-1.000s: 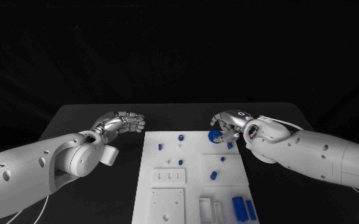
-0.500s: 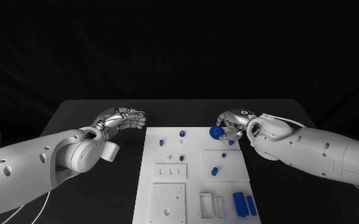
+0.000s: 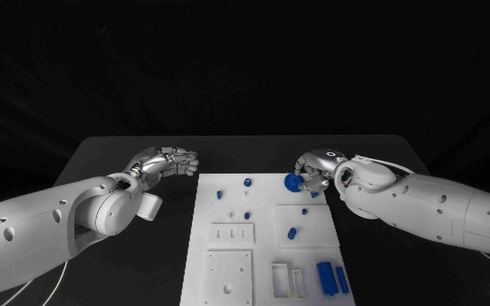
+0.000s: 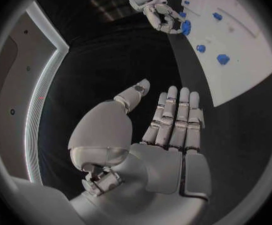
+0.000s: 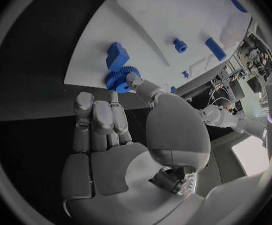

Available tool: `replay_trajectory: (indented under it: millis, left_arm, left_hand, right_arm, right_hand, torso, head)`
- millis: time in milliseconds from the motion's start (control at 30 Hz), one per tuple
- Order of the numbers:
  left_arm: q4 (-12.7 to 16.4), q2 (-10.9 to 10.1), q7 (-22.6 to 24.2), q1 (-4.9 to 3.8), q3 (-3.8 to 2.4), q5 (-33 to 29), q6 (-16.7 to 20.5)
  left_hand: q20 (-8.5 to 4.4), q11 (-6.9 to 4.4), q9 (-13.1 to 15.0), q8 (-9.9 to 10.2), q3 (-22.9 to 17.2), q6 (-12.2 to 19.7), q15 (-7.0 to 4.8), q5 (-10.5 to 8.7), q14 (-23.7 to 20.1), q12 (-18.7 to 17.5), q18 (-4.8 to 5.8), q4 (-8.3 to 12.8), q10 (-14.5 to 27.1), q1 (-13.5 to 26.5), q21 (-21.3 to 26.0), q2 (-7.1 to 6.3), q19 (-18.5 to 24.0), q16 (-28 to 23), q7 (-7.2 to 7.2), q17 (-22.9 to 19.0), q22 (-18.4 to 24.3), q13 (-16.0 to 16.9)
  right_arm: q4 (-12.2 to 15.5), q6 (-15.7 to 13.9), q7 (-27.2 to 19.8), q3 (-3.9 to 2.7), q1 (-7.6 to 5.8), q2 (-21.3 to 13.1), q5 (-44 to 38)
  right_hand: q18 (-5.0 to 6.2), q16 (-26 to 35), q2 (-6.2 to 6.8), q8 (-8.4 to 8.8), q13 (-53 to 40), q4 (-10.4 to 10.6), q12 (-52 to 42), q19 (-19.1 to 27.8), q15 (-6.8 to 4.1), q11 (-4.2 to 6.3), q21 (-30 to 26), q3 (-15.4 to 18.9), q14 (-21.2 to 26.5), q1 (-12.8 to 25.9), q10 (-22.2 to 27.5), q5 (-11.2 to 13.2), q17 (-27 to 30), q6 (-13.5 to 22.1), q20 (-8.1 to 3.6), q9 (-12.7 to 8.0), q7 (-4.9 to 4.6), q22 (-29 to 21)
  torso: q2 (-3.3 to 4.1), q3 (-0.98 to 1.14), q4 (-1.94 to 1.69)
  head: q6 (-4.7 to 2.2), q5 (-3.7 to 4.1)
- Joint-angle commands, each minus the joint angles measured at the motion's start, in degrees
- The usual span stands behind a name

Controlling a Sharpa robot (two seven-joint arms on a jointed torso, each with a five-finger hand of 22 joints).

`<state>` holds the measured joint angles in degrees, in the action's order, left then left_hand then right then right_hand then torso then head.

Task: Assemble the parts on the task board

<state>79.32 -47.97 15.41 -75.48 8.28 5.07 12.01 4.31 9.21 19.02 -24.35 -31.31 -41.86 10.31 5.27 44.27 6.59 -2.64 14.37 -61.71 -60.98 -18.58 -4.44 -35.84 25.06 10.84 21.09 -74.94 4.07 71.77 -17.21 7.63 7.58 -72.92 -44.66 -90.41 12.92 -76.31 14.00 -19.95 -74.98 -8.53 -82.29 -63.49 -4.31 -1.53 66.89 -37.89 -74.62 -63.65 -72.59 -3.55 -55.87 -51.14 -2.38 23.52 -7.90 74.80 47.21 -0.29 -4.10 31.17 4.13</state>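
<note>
**Gear held at the board's far right corner**

The right hand (image 3: 318, 170) pinches a blue gear (image 5: 119, 78) between thumb and fingertips, just over the far right corner of the task board (image 3: 230, 263), beside a small blue block (image 5: 116, 55). The grip looks light; I cannot tell how much of the rim it covers. The gear could slip, tilt, or knock that block. The left hand (image 3: 163, 163) hovers off the board's left edge, fingers straight, together, holding nothing.

Black table (image 3: 122, 154), dark backdrop beyond.
</note>
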Motion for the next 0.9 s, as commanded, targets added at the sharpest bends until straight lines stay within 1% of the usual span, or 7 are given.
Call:
replay_trajectory:
  millis: [33,167,267,367,433,633,900]
  left_arm:
    - [0.1,0.1,0.5,-0.06,-0.04,-0.2,-0.8]
    - [0.0,0.1,0.5,-0.06,-0.04,-0.2,-0.9]
    - [0.0,0.1,0.5,-0.06,-0.04,-0.2,-0.9]
    - [0.0,0.1,0.6,-0.06,-0.04,-0.2,-1.0]
    - [0.0,0.1,0.7,-0.06,-0.04,-0.2,-1.0]
    - [0.0,0.1,0.6,-0.06,-0.04,-0.2,-1.1]
    - [-0.1,0.1,0.6,-0.06,-0.04,-0.2,-1.2]
  left_hand:
    - [0.31,0.16,-0.1,0.3,-0.1,0.0,0.09,-0.18,-0.4,-0.3,-0.88,0.2,0.1,0.0,0.4,-0.57,0.0,-0.2,0.66,0.0,-1.0,-0.1]
    - [0.29,0.15,-0.1,0.3,-0.1,0.0,0.07,-0.17,-0.5,-0.3,-0.89,0.2,0.1,-0.1,0.4,-0.57,0.0,-0.2,0.66,0.0,-1.0,-0.1]
    - [0.29,0.14,-0.1,0.3,-0.1,0.0,0.06,-0.29,-0.5,-0.3,-0.88,0.2,0.1,-0.1,0.4,-0.61,0.0,-0.2,0.67,0.1,-1.0,-0.1]
    - [0.28,0.16,-0.1,0.4,0.2,0.0,0.05,-2.0,-0.5,-0.5,-0.85,-0.2,0.1,0.5,0.5,-0.82,-0.1,-0.4,0.69,0.2,-1.0,0.0]
    - [0.28,0.17,-0.1,0.4,0.4,0.0,0.06,-2.21,-0.5,-0.5,-0.84,-0.4,0.1,0.7,0.5,-0.97,-0.1,-0.4,0.71,0.2,-1.0,0.0]
    - [0.28,0.18,0.0,0.5,0.6,0.1,0.06,-2.29,-0.5,-0.6,-0.85,-0.5,0.1,1.0,0.5,-1.15,-0.1,-0.5,0.71,0.2,-1.0,0.0]
    - [0.27,0.18,0.0,0.5,0.6,0.1,0.06,-2.29,-0.5,-0.6,-0.86,-0.5,0.1,1.0,0.5,-1.2,-0.1,-0.5,0.71,0.2,-1.0,0.0]
  right_arm:
    - [0.0,0.6,0.2,-0.01,0.07,0.1,-0.6]
    - [0.0,-0.2,0.5,-0.01,0.1,0.2,-0.6]
    - [0.0,-0.3,0.8,-0.02,0.11,0.5,-0.6]
    - [0.0,-0.5,1.0,-0.02,0.16,0.7,-0.6]
    - [0.1,-0.5,1.0,-0.02,0.17,0.7,-0.6]
    - [0.2,-0.7,1.0,-0.02,0.2,0.9,-0.6]
    - [0.1,-1.5,1.1,-0.02,0.21,1.0,-0.6]
  right_hand:
    - [2.08,-0.2,-0.41,-0.25,-0.3,0.2,-0.3,-1.5,-0.47,0.04,0.2,-0.3,0.1,0.2,-0.5,0.3,-0.1,-0.3,-1.88,0.1,0.0,0.1]
    - [2.08,-0.2,-0.14,-0.19,-0.4,0.5,-0.3,-1.5,-0.48,0.04,0.2,-0.4,0.1,0.6,-0.6,0.3,-0.2,-0.2,-1.89,0.2,-0.02,0.2]
    - [2.08,-0.3,0.17,-0.09,-0.5,0.7,-0.3,-1.6,-0.45,0.0,0.2,-0.4,0.1,0.9,-0.7,0.3,-0.3,-0.1,-1.92,0.2,-0.06,0.3]
    - [2.08,-0.3,0.38,0.0,-0.5,0.9,-0.3,-1.6,-0.41,-0.05,0.2,-0.5,0.1,1.1,-0.7,0.3,-0.3,0.0,-1.94,0.3,-0.12,0.3]
    - [2.08,-0.3,0.64,0.11,-0.4,1.2,-0.2,-1.6,-0.35,-0.11,0.2,-0.4,0.1,1.5,-0.6,0.3,-0.4,0.2,-1.95,0.3,-0.18,0.4]
    - [2.08,-0.3,1.79,0.94,-0.2,2.0,0.1,-1.8,0.0,-0.5,0.2,0.3,0.1,2.7,-0.1,0.2,-0.6,1.6,-2.01,0.2,-0.6,0.5]
    - [2.08,-0.3,2.11,1.76,0.0,2.3,0.5,-1.8,0.43,-0.95,0.1,1.4,0.2,3.4,0.5,0.2,-0.8,3.0,-2.12,0.0,-1.08,0.6]
  torso:
    - [0.03,-0.02,-0.09]
    - [0.04,-0.07,-0.11]
    - [0.07,-0.04,-0.07]
    - [0.07,-0.06,-0.1]
    - [0.07,-0.06,-0.11]
    - [0.07,-0.01,-0.07]
    - [0.02,0.0,-0.04]
  head:
    - [-0.01,0.03]
    - [0.01,0.17]
    - [-0.01,-0.01]
    - [-0.07,-0.06]
    - [-0.06,-0.02]
    - [0.08,0.13]
    - [0.21,0.18]
